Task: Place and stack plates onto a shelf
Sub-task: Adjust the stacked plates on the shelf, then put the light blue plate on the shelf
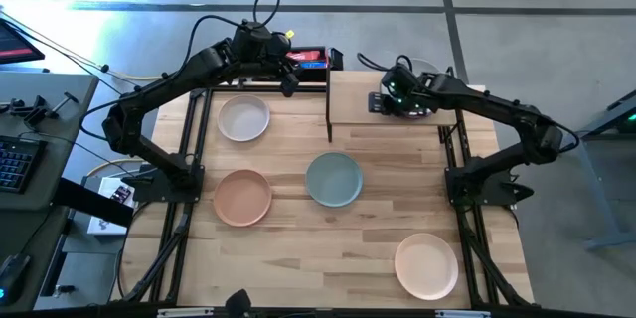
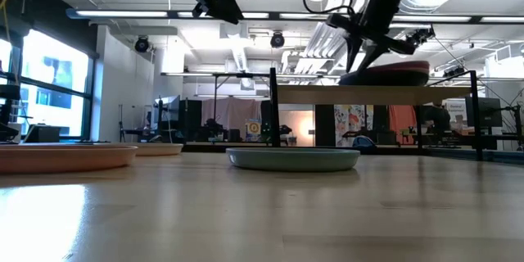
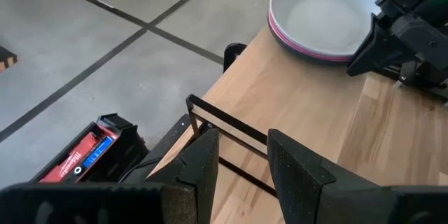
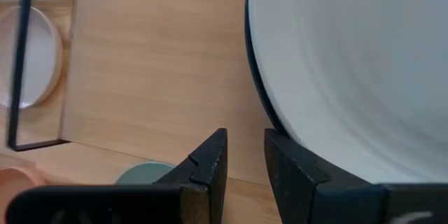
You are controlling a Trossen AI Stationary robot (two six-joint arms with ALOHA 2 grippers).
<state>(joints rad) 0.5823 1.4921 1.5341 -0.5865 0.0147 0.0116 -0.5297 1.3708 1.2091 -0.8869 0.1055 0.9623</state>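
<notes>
a small stack of round shallow plates (image 3: 318, 17), pale on top with a pink and a dark rim beneath, already sits at the right end of the raised light-wood shelf (image 1: 353, 99). four remain on the tabletop (image 1: 348, 258): white (image 1: 243, 118), peach (image 1: 242, 197), sage green (image 1: 334, 179) and cream (image 1: 426, 264). the right gripper (image 4: 245, 155), fingers slightly parted and empty, hovers at the stack's rim; the left gripper (image 3: 241, 161), likewise unclenched, waits to the left of the shelf.

The 2 arms reach to the table's far side. The left gripper (image 3: 241, 171) hangs raised, fingers slightly apart. The right gripper (image 4: 245, 161) hangs low, fingers slightly apart, empty.
</notes>
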